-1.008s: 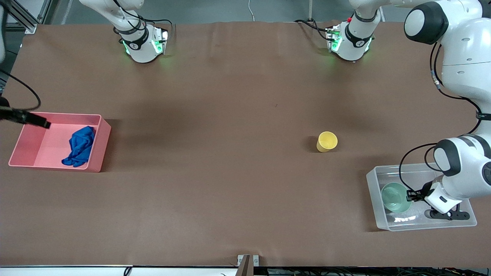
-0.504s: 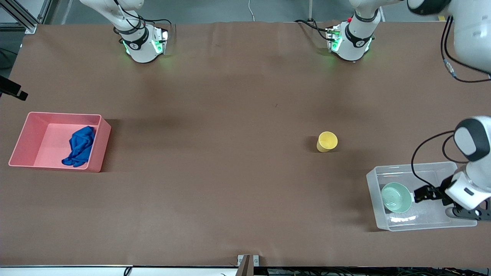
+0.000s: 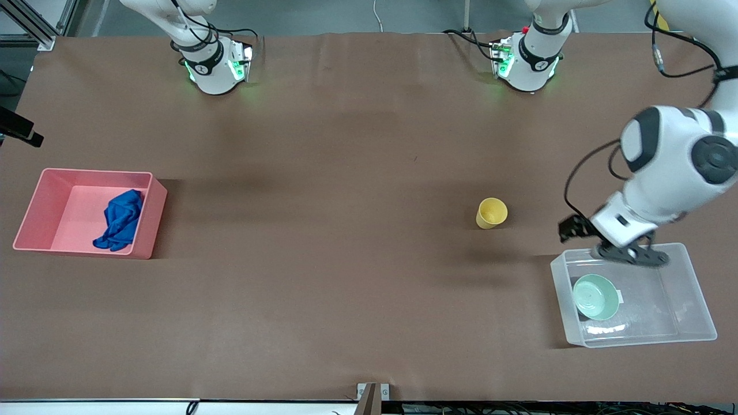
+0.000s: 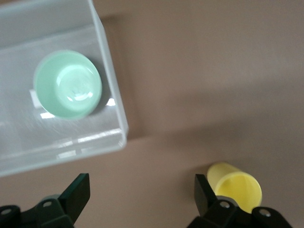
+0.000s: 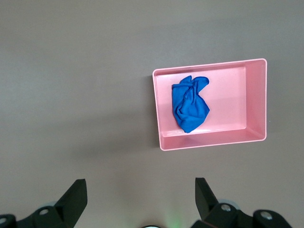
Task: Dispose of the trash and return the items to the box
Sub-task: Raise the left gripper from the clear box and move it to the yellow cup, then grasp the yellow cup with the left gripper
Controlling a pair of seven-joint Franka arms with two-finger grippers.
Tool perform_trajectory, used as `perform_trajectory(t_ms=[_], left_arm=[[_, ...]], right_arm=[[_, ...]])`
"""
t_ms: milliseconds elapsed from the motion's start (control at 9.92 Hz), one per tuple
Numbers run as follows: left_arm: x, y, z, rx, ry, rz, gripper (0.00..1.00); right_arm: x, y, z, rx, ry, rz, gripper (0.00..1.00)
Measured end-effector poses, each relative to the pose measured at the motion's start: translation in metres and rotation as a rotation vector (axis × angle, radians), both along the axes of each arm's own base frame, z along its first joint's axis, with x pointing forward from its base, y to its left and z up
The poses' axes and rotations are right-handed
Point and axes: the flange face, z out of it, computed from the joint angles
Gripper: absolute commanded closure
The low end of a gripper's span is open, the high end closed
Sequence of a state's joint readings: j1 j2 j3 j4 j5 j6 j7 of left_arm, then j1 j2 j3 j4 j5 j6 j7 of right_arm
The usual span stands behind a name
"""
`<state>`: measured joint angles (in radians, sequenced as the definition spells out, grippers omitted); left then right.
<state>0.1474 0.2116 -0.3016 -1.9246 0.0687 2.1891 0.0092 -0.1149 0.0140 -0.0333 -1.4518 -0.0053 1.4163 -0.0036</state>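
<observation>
The blue rag (image 3: pixel 120 220) lies in the pink bin (image 3: pixel 34 210); both show in the right wrist view, the rag (image 5: pixel 190 102) in the bin (image 5: pixel 209 142). The mint-green bowl (image 3: pixel 595 296) sits upright in the clear box (image 3: pixel 695 288). The yellow cup (image 3: pixel 492 212) stands on the table, apart from the box. My left gripper (image 3: pixel 571 229) is open and empty, up over the table between the cup and the box. In the left wrist view it (image 4: pixel 141 190) frames bare table, with the cup (image 4: pixel 236 187), bowl (image 4: pixel 68 84) and box (image 4: pixel 110 76) around. My right gripper (image 5: pixel 140 194) is open and empty; only a black part (image 3: pixel 20 129) shows at the table's edge.
The brown table (image 3: pixel 323 242) lies bare between the pink bin and the cup. The two arm bases (image 3: pixel 213 63) (image 3: pixel 527 60) stand along the edge farthest from the front camera. A small metal bracket (image 3: pixel 372 395) sits at the nearest edge.
My left gripper has let go of the bowl in the clear box, risen out and moved toward the cup. My right gripper has drawn away from over the pink bin.
</observation>
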Motion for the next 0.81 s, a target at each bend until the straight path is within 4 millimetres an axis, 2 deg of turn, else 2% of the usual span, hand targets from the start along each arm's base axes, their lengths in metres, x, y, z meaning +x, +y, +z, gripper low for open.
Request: perform_trajectory(t_ms=[202, 303, 504, 605, 706, 807], left_arm=[[-0.047, -0.036, -0.036, 0.007, 0.020, -0.021, 0.03], [-0.063, -0.048, -0.056, 0.003, 0.023, -0.029, 0.03], [-0.082, -0.057, -0.087, -0.006, 0.041, -0.045, 0.04], [-0.083, -0.060, -0.101, -0.018, 0.042, -0.049, 0.06], [-0.081, -0.062, -0.115, -0.036, 0.039, -0.049, 0.14], [-0.080, -0.064, -0.130, -0.053, 0.039, -0.048, 0.34]], right_arm=[[0.000, 0.000, 0.000, 0.000, 0.000, 0.007, 0.00], [0.000, 0.000, 0.000, 0.001, 0.000, 0.017, 0.00], [0.000, 0.000, 0.000, 0.002, 0.000, 0.031, 0.00], [0.000, 0.000, 0.000, 0.002, 0.000, 0.032, 0.00], [0.000, 0.000, 0.002, 0.001, -0.006, 0.033, 0.00], [0.000, 0.000, 0.007, -0.001, -0.018, 0.033, 0.00]])
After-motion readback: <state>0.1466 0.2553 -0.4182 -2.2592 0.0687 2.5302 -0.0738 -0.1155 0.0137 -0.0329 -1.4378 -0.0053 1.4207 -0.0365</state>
